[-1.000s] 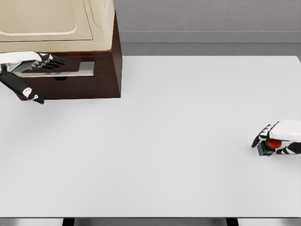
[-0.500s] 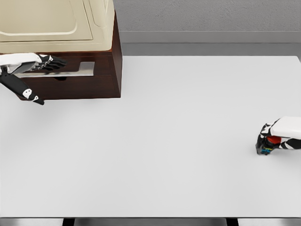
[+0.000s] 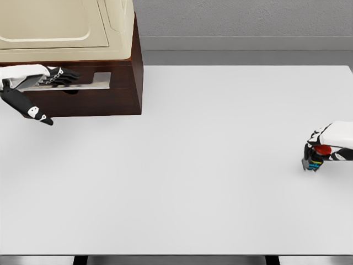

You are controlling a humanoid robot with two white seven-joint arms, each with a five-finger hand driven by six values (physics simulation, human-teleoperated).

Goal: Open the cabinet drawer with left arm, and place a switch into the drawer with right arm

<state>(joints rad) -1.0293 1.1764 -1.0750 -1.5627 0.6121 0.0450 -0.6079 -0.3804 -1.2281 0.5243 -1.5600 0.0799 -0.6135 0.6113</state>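
- We see the switch (image 3: 315,160), red-topped, at the far right of the white table (image 3: 220,165), near its right edge, well apart from the cabinet.
- The right hand (image 3: 329,146) has its fingers curled around the switch, gripping it from above and the side.
- The drawer (image 3: 83,94), dark wood with a silver handle (image 3: 83,81), sits at the cabinet (image 3: 71,33) base, upper left.
- The left hand (image 3: 38,83) lies at the handle, fingers stretched along it, thumb hanging below; we cannot tell whether they grip it.
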